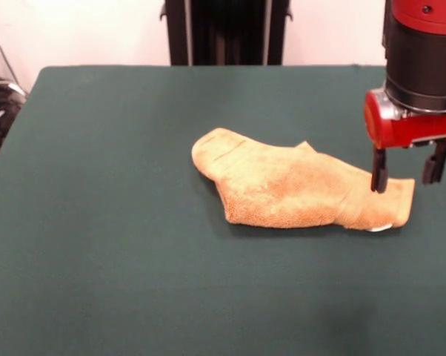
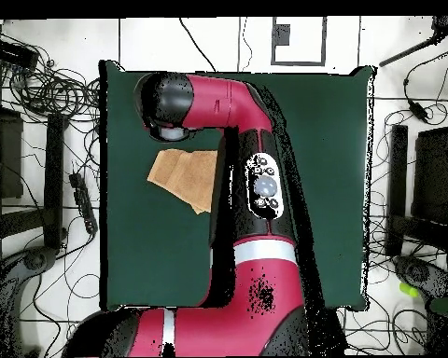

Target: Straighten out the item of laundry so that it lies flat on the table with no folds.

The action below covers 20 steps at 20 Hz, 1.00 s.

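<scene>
The item of laundry (image 1: 293, 185) is a golden-orange terry towel, bunched and folded over itself near the middle of the table (image 1: 119, 245). A small white tag peeks out under its right end. My gripper (image 1: 406, 174) hangs open well above that right end, one finger (image 1: 378, 172) over the cloth and the other past the towel's edge. Nothing is held between them. In the overhead view the towel (image 2: 186, 177) shows partly, beside the red arm (image 2: 256, 186), and the wrist hides the gripper.
The dark green table (image 2: 330, 168) stretches wide around the towel on all sides. Cables and black stands (image 2: 55, 177) lie on the floor beyond the table's edges. A dark pedestal (image 1: 227, 30) stands behind the far edge.
</scene>
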### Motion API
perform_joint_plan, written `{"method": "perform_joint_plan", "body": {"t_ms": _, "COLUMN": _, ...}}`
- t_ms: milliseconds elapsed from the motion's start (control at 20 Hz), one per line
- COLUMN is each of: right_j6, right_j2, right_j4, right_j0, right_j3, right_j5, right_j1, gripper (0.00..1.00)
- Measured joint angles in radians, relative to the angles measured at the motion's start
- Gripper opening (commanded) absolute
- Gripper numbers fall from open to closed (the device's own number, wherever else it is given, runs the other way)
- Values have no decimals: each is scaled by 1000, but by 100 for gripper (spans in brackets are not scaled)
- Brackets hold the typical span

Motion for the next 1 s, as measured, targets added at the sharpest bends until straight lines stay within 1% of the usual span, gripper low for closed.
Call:
{"method": "perform_joint_plan", "body": {"t_ms": 100, "right_j6": 0, "right_j2": 0, "right_j4": -1, "right_j0": 1, "right_j3": 3, "right_j5": -13, "right_j1": -1, "gripper": 100}}
{"method": "perform_joint_plan", "body": {"t_ms": 300, "right_j6": 0, "right_j2": 0, "right_j4": -9, "right_j0": 2, "right_j3": 26, "right_j5": -90, "right_j1": -6, "gripper": 100}}
{"method": "perform_joint_plan", "body": {"t_ms": 500, "right_j6": 0, "right_j2": 0, "right_j4": -28, "right_j0": 5, "right_j3": 63, "right_j5": -206, "right_j1": -10, "gripper": 100}}
{"method": "perform_joint_plan", "body": {"t_ms": 700, "right_j6": 0, "right_j2": 0, "right_j4": -47, "right_j0": 7, "right_j3": 97, "right_j5": -291, "right_j1": -11, "gripper": 100}}
{"method": "perform_joint_plan", "body": {"t_ms": 800, "right_j6": 0, "right_j2": 0, "right_j4": -56, "right_j0": 7, "right_j3": 116, "right_j5": -323, "right_j1": -11, "gripper": 100}}
{"method": "perform_joint_plan", "body": {"t_ms": 1000, "right_j6": 0, "right_j2": 0, "right_j4": -61, "right_j0": 7, "right_j3": 152, "right_j5": -344, "right_j1": -12, "gripper": 100}}
